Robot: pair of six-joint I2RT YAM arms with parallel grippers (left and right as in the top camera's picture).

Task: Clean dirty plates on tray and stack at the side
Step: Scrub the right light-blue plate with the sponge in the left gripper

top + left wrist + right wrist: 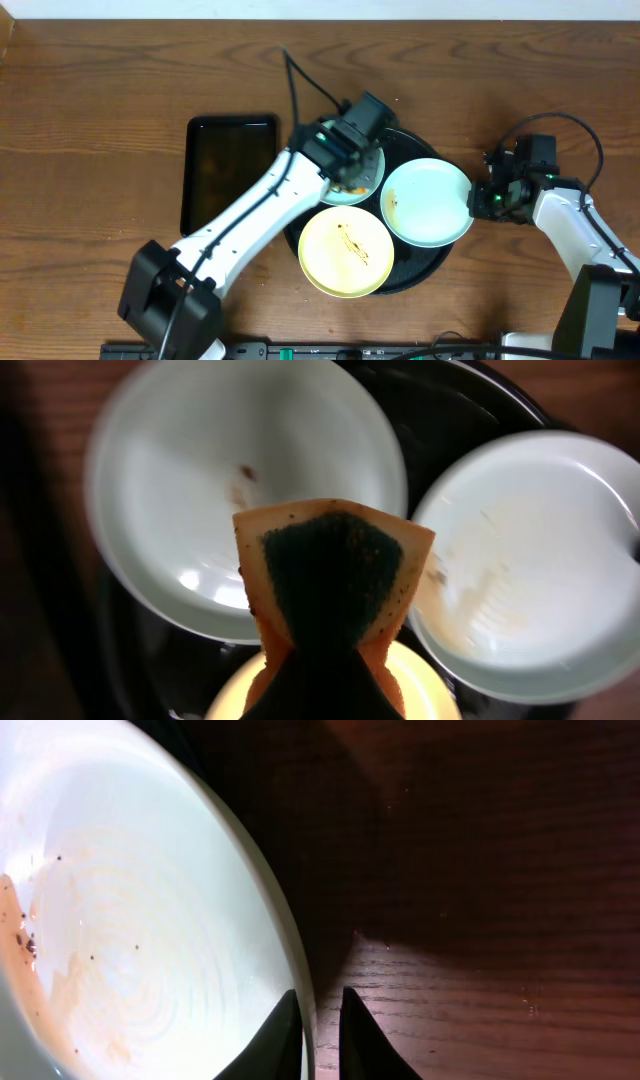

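The round black tray (420, 272) holds three plates. A mint-blue plate (372, 180) with small brown specks lies at the tray's back left, also in the left wrist view (190, 480). My left gripper (345, 170) hovers over it, shut on an orange sponge with a dark green face (330, 575). A second mint-blue plate (428, 203) with faint brown smears reaches past the tray's right rim. My right gripper (480, 200) is closing on that plate's right rim (300, 980), one finger on each side. The yellow plate (346, 252) with a brown smear lies at the front.
A smaller rectangular black tray (228, 170) lies left of the round tray. Brown wood tabletop (480, 1000) shows to the right of the second mint-blue plate. The left arm reaches diagonally from the front left over the table.
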